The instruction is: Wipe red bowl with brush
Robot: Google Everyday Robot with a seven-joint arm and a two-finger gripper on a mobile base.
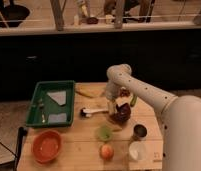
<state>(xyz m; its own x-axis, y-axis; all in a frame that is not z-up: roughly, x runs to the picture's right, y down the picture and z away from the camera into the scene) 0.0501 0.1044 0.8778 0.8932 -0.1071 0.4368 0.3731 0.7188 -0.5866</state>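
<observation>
The red bowl, small, round, glossy and dark maroon, is sitting upright on the table, well right of the green tray. The brush, white-handled and dark-headed, is lying flat between tray and bowl, head toward the tray. The gripper is hanging at the bowl's tray-side rim.
</observation>
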